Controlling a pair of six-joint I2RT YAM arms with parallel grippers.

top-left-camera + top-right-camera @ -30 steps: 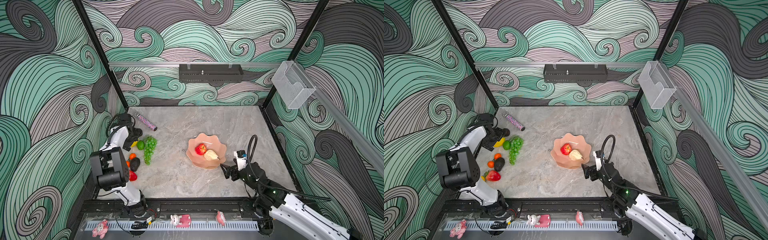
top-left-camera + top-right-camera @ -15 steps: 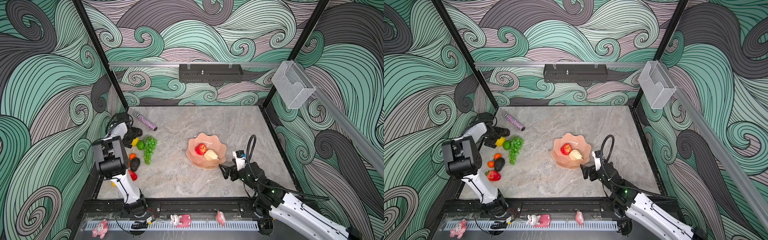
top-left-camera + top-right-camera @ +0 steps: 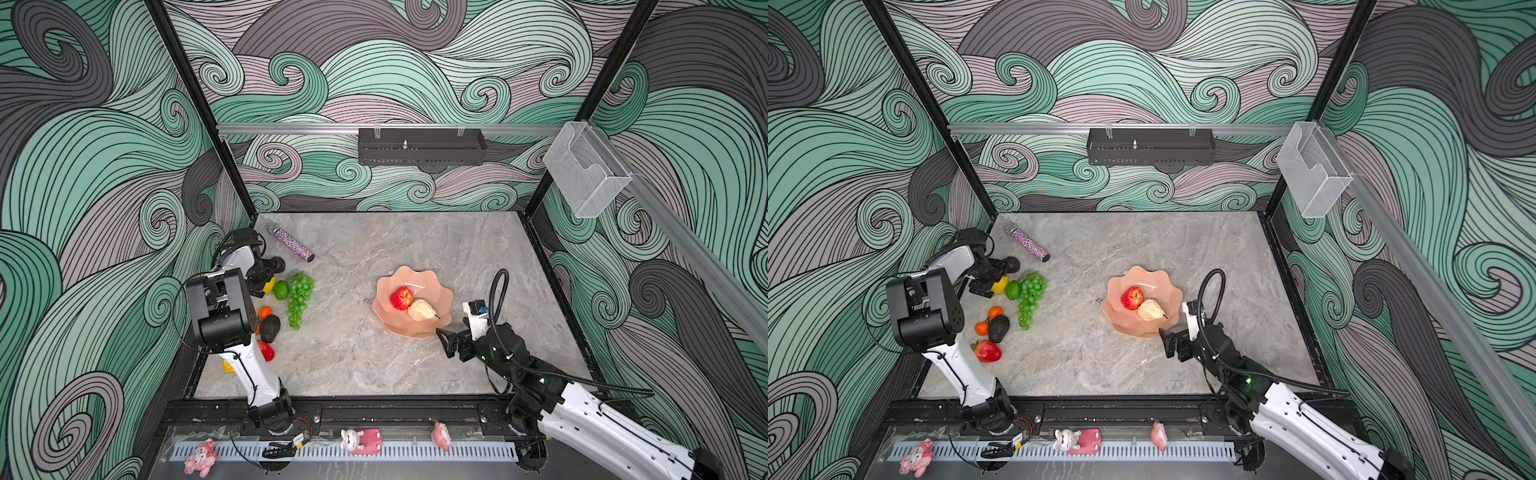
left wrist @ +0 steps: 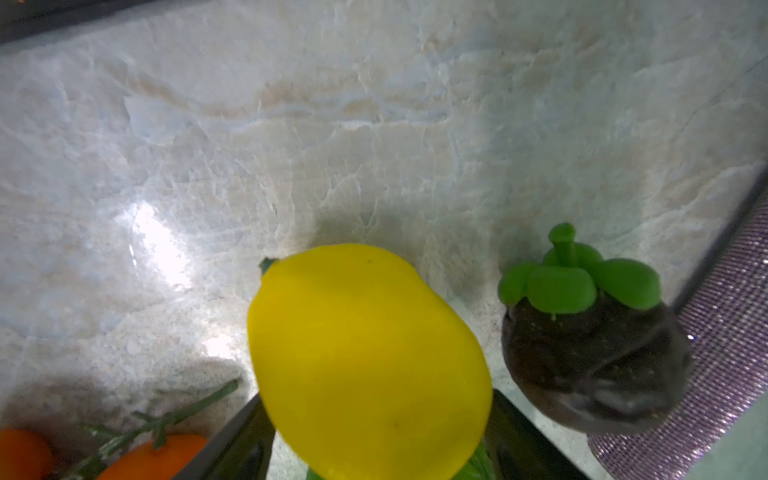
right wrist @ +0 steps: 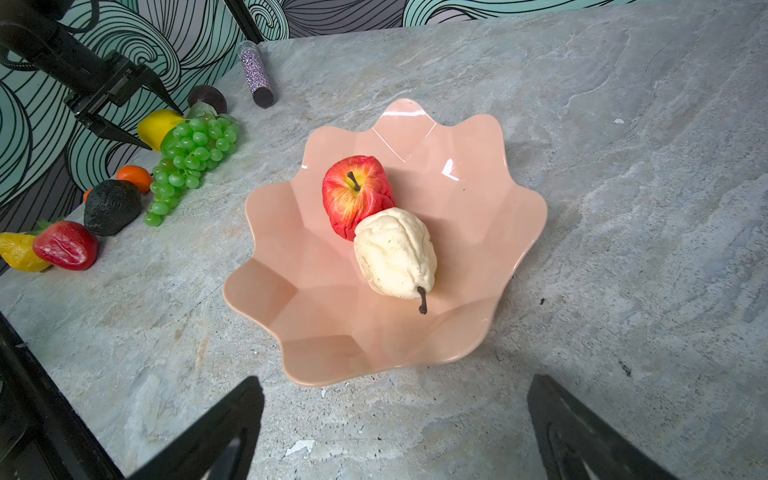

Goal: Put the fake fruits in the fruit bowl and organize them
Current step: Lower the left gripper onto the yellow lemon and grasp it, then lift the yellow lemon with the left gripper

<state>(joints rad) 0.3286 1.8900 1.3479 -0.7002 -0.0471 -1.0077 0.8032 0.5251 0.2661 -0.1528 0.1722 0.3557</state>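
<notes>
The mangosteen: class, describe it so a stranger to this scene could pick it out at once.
Find the marble table, then the row of fruits along its left edge in both top views. At the row's far end, next to the sparkly tube, sits the mangosteen: round, dark brown, with a green leafy cap the avocado lacks.

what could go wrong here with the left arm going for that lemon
1. The left gripper straddles a smooth, rounded lemon, which might squirt out when squeezed.
2. The mangosteen and lime sit close beside it and could get knocked away.
3. The right gripper hovers open at the rim of the bowl and may nudge it.
</notes>
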